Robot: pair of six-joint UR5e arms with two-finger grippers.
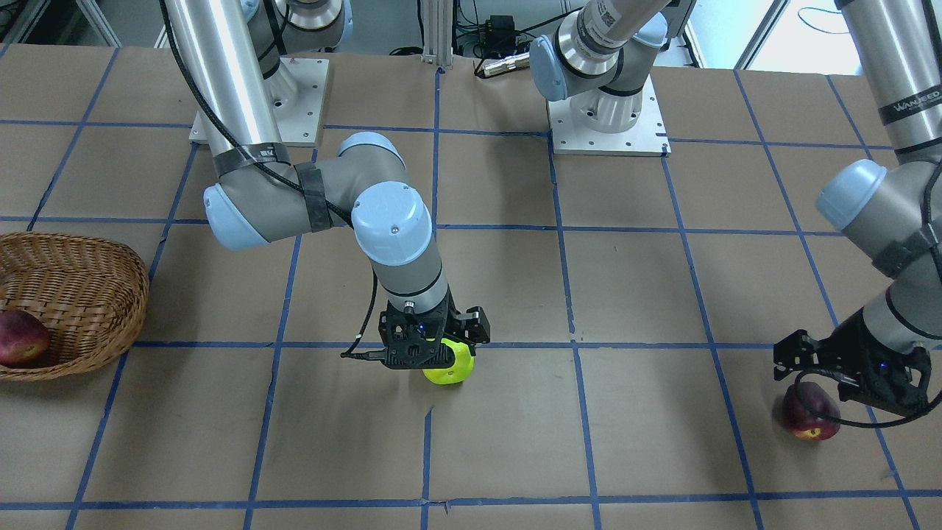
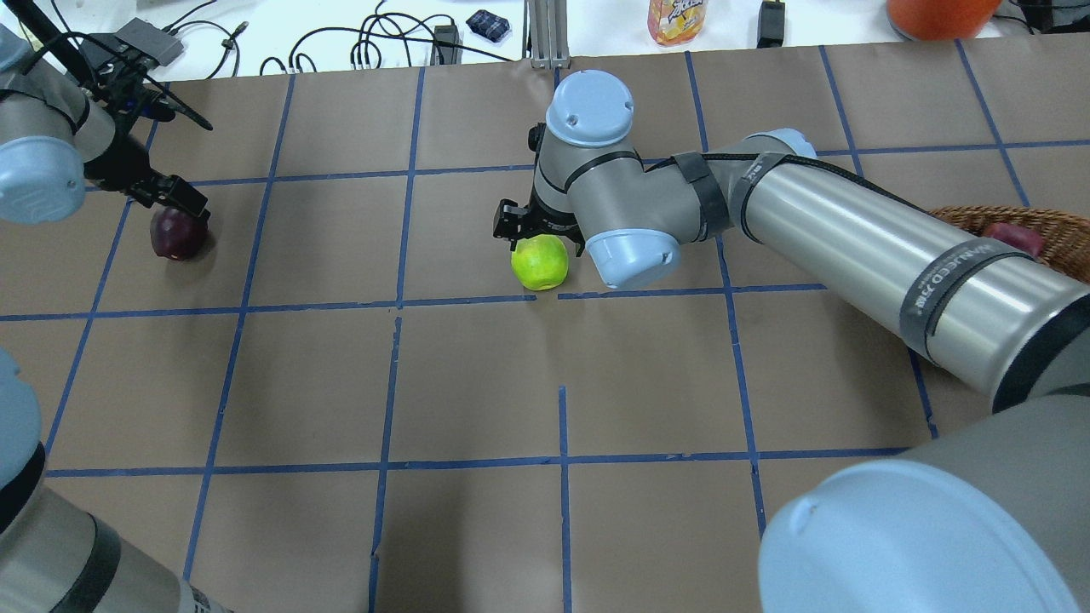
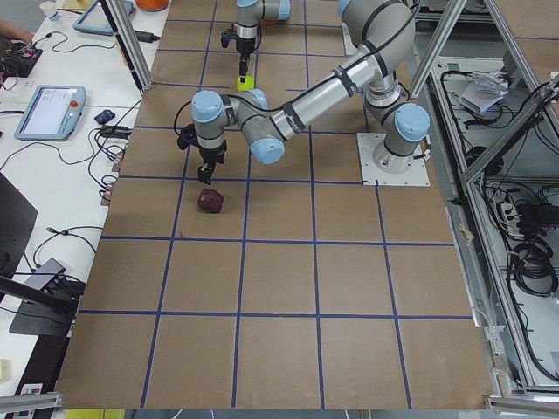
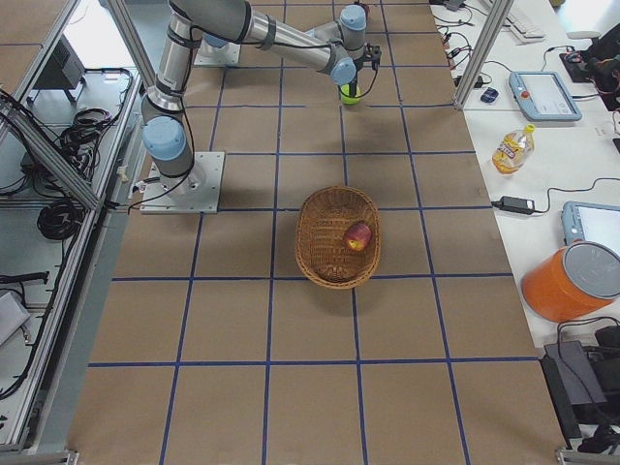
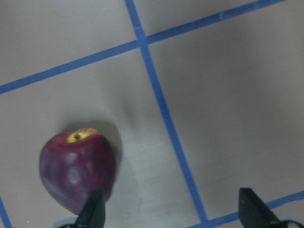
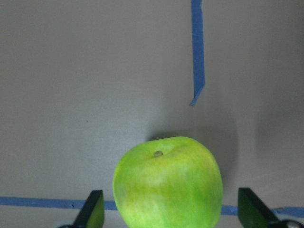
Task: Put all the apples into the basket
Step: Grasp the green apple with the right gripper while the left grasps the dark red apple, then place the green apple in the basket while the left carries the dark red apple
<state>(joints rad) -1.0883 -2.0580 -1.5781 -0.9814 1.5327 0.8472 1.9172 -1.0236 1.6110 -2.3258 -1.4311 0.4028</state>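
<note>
Lime-green apple (image 6: 168, 183) sat on the bench (image 6: 71, 95), centred between the wide-spread fingers of the right tool (image 6: 173, 209); best to descend, then close squarely. Also wide, the left tool (image 5: 173, 209) had the maroon apple (image 5: 76, 171) off-centre beside one finger and should shift over first. One red apple (image 4: 357, 235) lay in the basket (image 4: 302, 242).

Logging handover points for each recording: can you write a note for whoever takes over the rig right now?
Left pincer: open; the dark maroon apple lies off-centre by one fingertip, not gripped.
Right pincer: open, straddling the lime green apple, which sits on the table.
Done: the red, yellow-streaked apple lies in the oval wicker basket.
Left to do: the green and maroon apples both need grasping and carrying to the basket.
</note>
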